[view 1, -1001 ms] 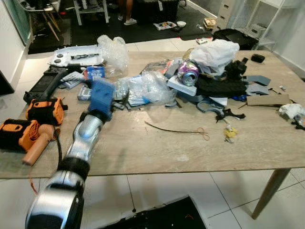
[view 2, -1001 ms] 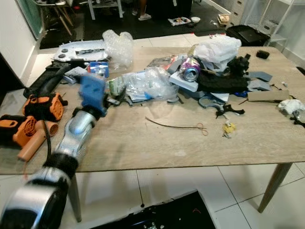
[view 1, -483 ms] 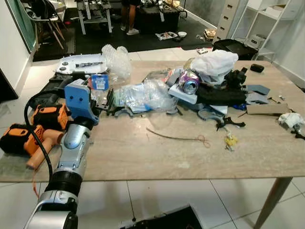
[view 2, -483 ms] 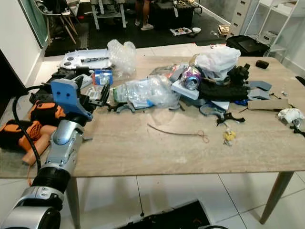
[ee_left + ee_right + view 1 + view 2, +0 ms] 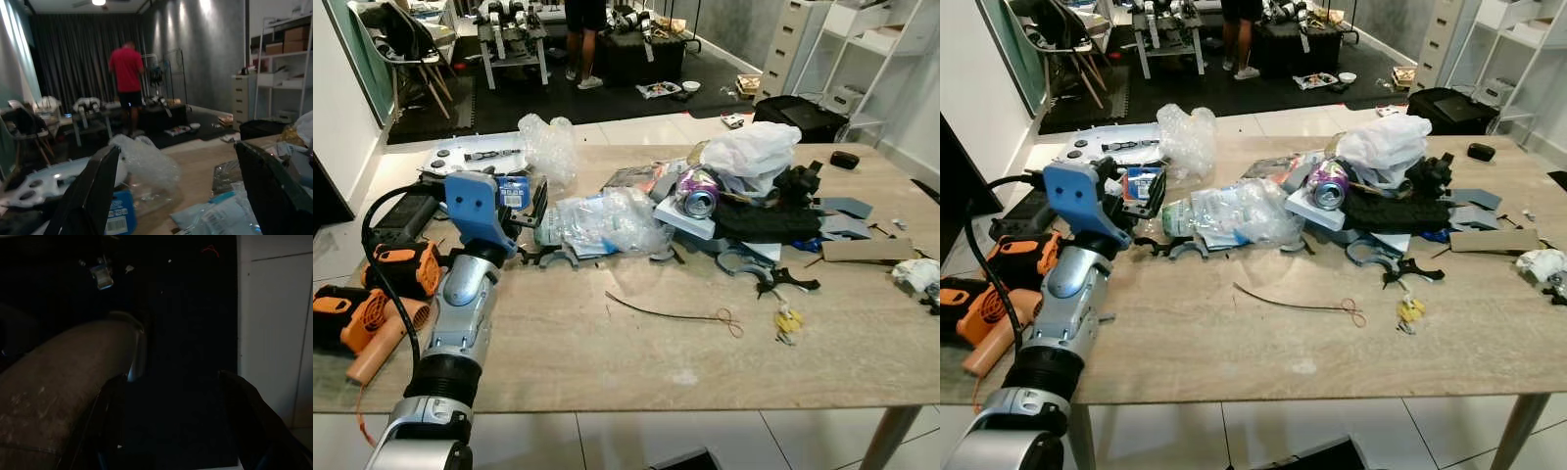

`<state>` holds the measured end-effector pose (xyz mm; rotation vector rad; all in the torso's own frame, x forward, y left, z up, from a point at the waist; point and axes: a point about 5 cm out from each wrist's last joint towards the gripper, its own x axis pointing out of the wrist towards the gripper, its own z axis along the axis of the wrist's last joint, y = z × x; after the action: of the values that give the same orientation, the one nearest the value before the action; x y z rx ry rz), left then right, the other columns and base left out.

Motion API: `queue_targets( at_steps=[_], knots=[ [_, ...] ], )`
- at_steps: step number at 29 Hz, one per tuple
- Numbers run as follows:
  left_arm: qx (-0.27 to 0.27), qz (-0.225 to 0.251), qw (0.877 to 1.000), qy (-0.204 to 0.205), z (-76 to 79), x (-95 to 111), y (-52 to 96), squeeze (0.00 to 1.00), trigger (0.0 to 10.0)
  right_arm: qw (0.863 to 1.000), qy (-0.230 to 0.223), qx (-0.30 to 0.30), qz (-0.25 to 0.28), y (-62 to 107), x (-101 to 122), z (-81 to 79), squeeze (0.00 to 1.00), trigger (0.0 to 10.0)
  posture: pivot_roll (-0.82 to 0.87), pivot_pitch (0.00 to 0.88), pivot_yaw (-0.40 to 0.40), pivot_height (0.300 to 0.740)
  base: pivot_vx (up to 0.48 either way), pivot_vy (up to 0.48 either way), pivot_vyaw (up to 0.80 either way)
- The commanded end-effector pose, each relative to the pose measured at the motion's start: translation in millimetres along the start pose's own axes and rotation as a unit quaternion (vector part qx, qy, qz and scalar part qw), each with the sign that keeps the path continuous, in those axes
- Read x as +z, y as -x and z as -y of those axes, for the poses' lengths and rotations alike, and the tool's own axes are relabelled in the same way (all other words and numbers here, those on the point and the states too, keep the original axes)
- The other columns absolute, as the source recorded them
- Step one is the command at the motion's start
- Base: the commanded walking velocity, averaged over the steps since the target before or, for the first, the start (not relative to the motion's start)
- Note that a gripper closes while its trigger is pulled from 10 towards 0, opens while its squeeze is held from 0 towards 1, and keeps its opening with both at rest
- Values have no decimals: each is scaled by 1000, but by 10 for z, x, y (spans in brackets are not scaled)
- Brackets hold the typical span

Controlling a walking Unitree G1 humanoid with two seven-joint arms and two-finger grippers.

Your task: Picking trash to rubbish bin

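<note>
The wooden table (image 5: 607,352) is pretty cluttered. The left gripper (image 5: 530,208) hovers over its left end, fingers spread wide with nothing between them, right next to a blue carton (image 5: 514,191) and crinkly clear plastic wrap (image 5: 602,220), the closest trash. A crushed purple can (image 5: 698,193) and a white plastic bag (image 5: 751,152) top the heap further right. Orange power tools (image 5: 382,294) crowd the left edge. A thin looped wire (image 5: 675,313) lies on bare wood. The right gripper (image 5: 171,421) hangs in the dark, fingers apart, empty. A person (image 5: 127,83) in a red shirt stands behind.
</note>
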<state>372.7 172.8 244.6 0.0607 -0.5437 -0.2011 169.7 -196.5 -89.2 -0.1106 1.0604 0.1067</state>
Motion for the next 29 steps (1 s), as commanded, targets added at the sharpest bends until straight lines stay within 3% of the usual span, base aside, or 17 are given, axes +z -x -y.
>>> queue_targets(
  at_steps=[1, 9, 13, 21, 28, 29],
  knots=[
    [-7, -5, 1000, -1, 28, -18, 32, 0, 10000, 1000, -2, 3, -24, 12, -137, -22, 0, 10000, -84, 132, 39, 740, 341, 0, 0],
    [-5, -9, 1000, 6, 44, -27, 55, 0, 10000, 1000, 3, 2, -23, 13, -127, -10, 0, 10000, -80, 133, 31, 740, 348, 0, 0],
    [-6, -11, 1000, 24, 63, -38, 63, 0, 10000, 1000, 5, 2, -22, 13, -122, -7, 0, 10000, -79, 133, 31, 740, 0, 0, 0],
    [-24, -22, 999, 17, 129, -72, 80, 0, 10000, 1000, 5, 3, -25, 14, -143, -16, 0, 10000, -83, 138, 33, 740, 0, 0, 0],
    [-119, -28, 993, -6, 261, -62, 76, 0, 10000, 999, 4, 2, -32, 25, -213, -24, 0, 10000, -92, 147, 41, 740, 0, 0, 0],
    [-166, -29, 985, -31, 311, -42, 63, 0, 10000, 999, 4, 2, -33, 27, -227, -26, 0, 10000, -94, 152, 43, 740, 0, 0, 0]
  ],
)
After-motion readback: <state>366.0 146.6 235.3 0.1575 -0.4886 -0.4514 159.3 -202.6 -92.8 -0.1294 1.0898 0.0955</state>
